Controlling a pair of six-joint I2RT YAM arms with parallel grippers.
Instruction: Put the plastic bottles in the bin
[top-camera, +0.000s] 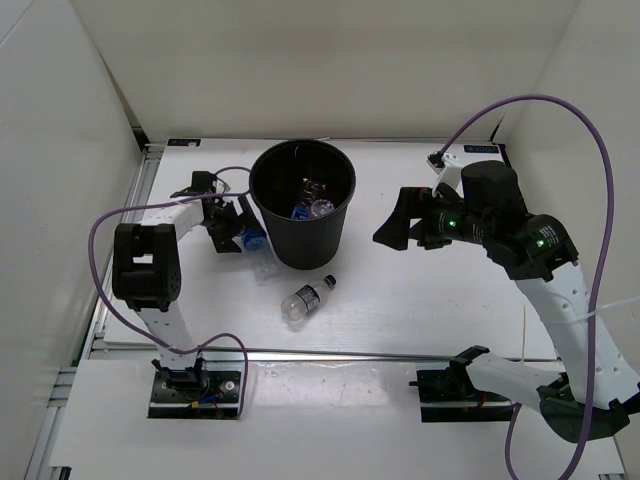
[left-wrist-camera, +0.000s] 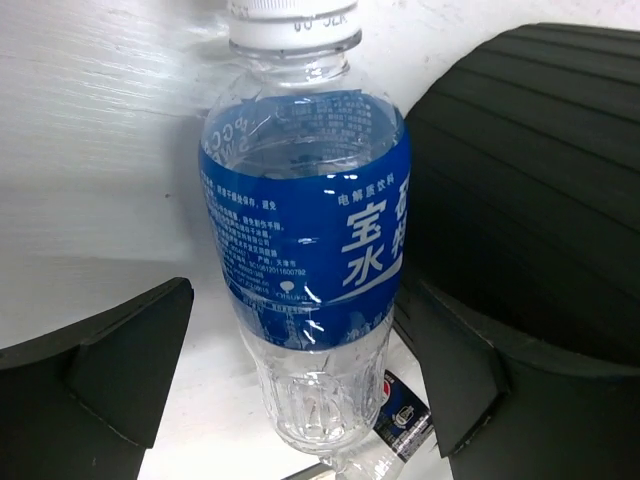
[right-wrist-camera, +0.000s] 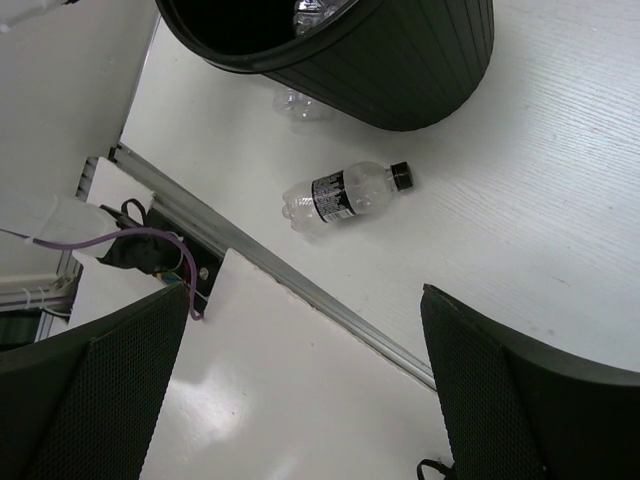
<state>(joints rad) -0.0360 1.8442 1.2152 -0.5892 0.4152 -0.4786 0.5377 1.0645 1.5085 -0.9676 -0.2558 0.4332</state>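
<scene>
The black round bin (top-camera: 312, 248) stands upright at the back middle of the table, and some bottles (top-camera: 310, 200) already lie inside it, one with blue on it. In front of the bin, a little apart, a clear bottle with a dark label (top-camera: 307, 297) and black cap lies on its side. A clear blue-labelled bottle (left-wrist-camera: 305, 250) with a white cap is just beside the bin's left wall.

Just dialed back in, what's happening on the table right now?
The left tool is open around a blue-labelled bottle just left of the bin, not yet closed on it. The right tool hangs open to the bin's right, holding nothing. Some bottles already lie in the bin, and a dark-labelled bottle lies on the table in front of it.
</scene>
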